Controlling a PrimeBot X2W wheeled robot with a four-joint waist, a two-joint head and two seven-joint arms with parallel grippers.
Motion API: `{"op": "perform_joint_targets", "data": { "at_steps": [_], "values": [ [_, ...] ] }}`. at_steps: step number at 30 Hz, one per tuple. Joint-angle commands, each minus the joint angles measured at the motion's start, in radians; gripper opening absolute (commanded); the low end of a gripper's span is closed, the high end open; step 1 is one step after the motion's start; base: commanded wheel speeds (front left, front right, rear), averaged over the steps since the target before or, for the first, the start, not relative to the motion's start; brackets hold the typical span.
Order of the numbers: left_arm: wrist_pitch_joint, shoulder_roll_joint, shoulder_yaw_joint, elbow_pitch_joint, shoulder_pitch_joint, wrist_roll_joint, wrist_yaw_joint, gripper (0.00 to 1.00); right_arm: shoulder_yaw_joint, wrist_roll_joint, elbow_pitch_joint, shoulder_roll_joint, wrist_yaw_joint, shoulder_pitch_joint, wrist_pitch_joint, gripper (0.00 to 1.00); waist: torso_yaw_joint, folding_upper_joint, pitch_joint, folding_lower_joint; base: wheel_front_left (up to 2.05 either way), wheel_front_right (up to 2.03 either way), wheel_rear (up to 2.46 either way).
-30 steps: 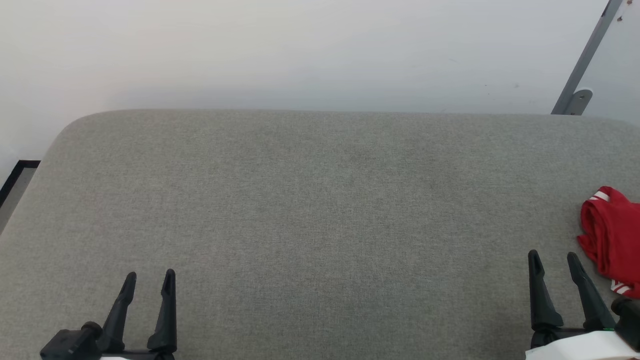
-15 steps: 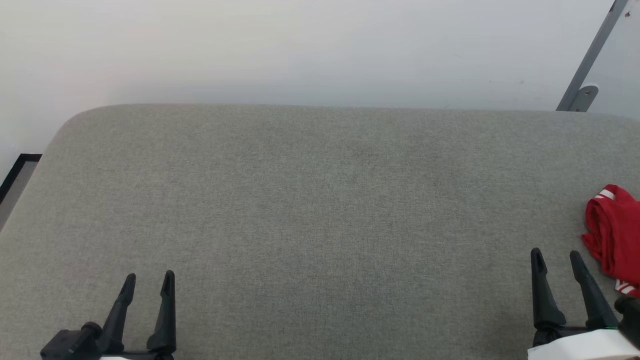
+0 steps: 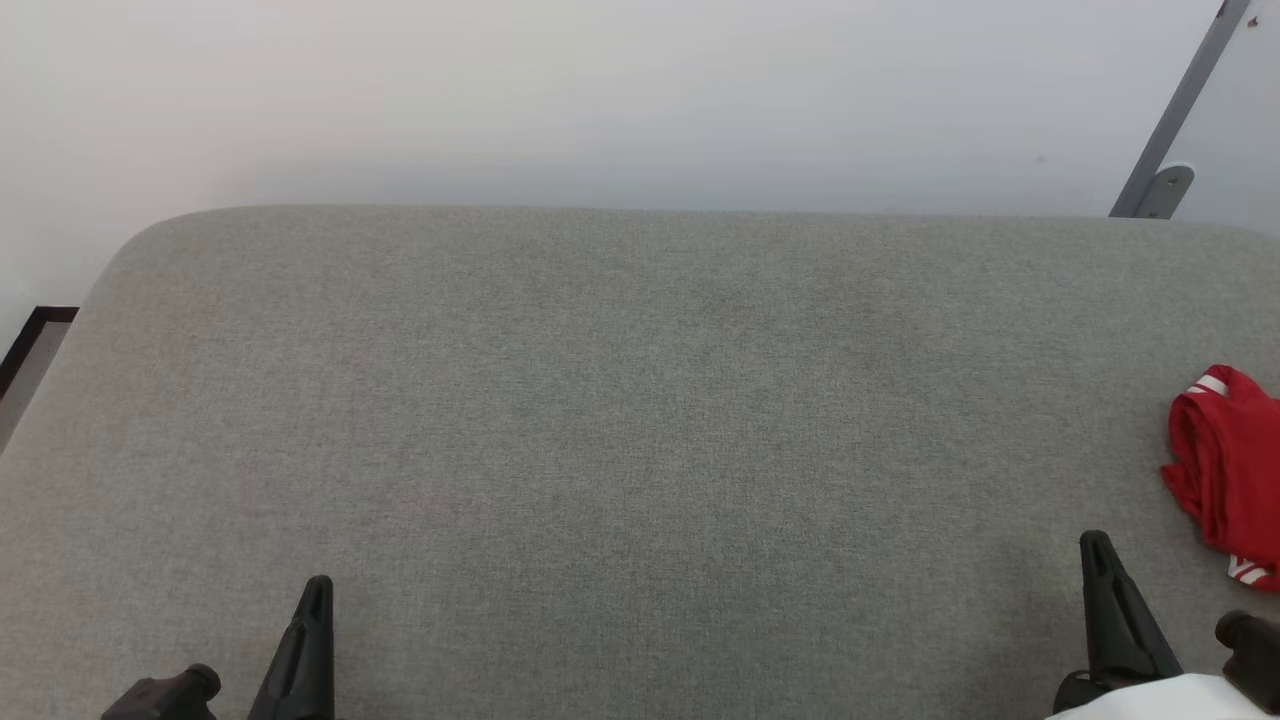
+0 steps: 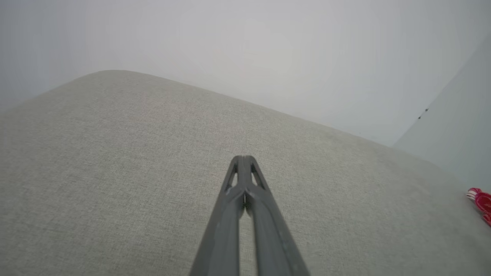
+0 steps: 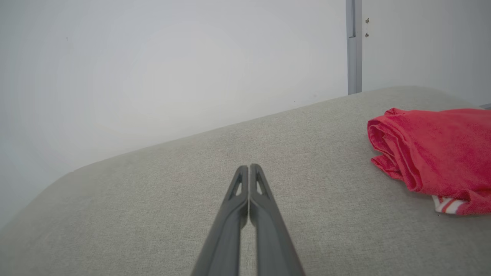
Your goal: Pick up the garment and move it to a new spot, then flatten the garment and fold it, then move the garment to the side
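- Head view: the left pincer [image 3: 318, 590] and the right pincer [image 3: 1097, 545] each show as a single dark spike at the bottom edge. A second ago each showed two fingers standing apart, so both have just snapped fully shut. Both also sit lower in the frame than before. Nothing lies between either pair of fingers.
- Head view: the red garment [image 3: 1225, 470] lies bunched at the far right of the grey fabric-covered table [image 3: 640, 400], cut off by the frame edge. It is just beside the right pincer but clear of it. Its place on the table matches the earlier pictures, apart from a slight camera shift.
- Left wrist view: the left pincer [image 4: 242, 159] is pressed tip to tip above bare grey cloth and holds nothing. A sliver of the garment [image 4: 481, 201] shows well apart at the right edge.
- Right wrist view: the right pincer [image 5: 249, 168] is likewise closed and empty. The garment [image 5: 433, 149] rests to its right in soft stacked layers, with a bit of white-and-red striped trim [image 5: 447, 205] peeking out below. A grey rail [image 5: 353, 46] runs up the wall behind.
- Meaning for the task: the shirt already lies off to the side with the middle of the table bare. That fits a loosely folded bundle set aside. It also fits a heap waiting to be carried to the middle. The closing on air settles neither.
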Motion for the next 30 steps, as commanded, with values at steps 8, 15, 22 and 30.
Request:
{"op": "perform_joint_targets", "data": {
  "at_steps": [8,15,22,30],
  "values": [
    [0.04,-0.002,0.017,0.004,-0.047,-0.159,0.001,0.0,-0.003,0.16,0.013,-0.001,0.0,-0.046,0.033,0.0,-0.005,-0.0001,-0.001,0.0,0.0,0.0,0.0],
    [0.069,-0.01,0.026,0.017,-0.07,-0.263,0.0,0.0,-0.003,0.268,0.03,0.0,0.0,-0.068,0.056,0.0,-0.008,-0.0001,-0.002,0.0,0.0,0.0,0.0],
    [0.096,-0.018,0.035,0.028,-0.091,-0.358,0.0,0.0,-0.004,0.368,0.047,0.001,0.0,-0.087,0.077,0.0,-0.012,-0.0001,-0.002,0.0,0.0,0.0,0.0],
    [0.124,-0.026,0.045,0.036,-0.111,-0.459,0.0,0.0,-0.004,0.472,0.064,0.003,0.0,-0.109,0.1,0.0,-0.016,-0.0001,-0.003,0.0,0.0,0.0,0.0]
  ]
}}
